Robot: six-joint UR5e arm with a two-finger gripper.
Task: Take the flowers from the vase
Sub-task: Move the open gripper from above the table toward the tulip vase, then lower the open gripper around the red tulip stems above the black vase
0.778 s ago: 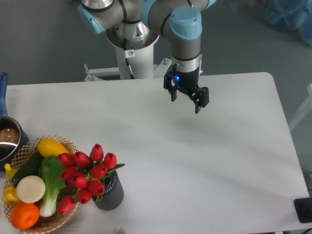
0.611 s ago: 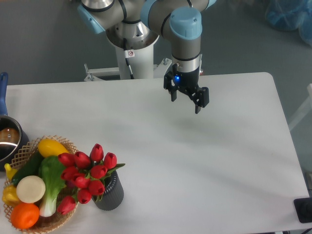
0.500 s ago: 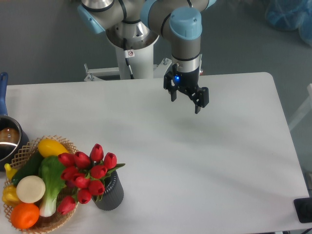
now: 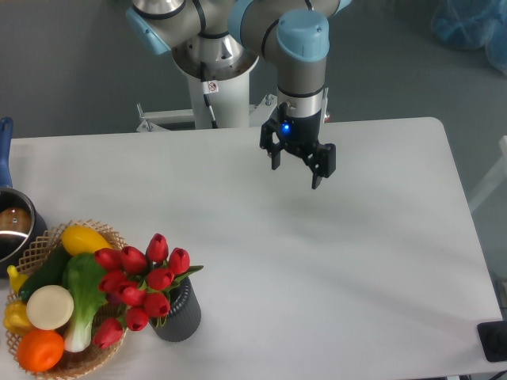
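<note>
Metal pot with a blue handle sits at the far left edge of the white table, partly cut off by the frame. Just in front of it, at the table's front-left corner, a woven wicker basket holds toy vegetables: a yellow one, a dark green one, a leafy green one, a round white one, an orange one and a small yellow piece at the basket's left side. Touching the basket's right side stands the vase, a small dark grey ribbed cup, upright on the table. The flowers, a bunch of red tulip buds with green leaves, sit in the vase and lean to the left, so that several buds hang over the basket and its vegetables; one green leaf pokes out to the right above the rim.

Well apart from all this, toward the back middle of the table, the gripper hangs above the bare tabletop from a grey and light-blue arm. Its two black fingers are spread with a clear gap between them and hold nothing. A small blue light glows on the gripper body. The arm's white base stands behind the table's back edge. A dark object shows at the table's front-right corner, cut off by the frame.
</note>
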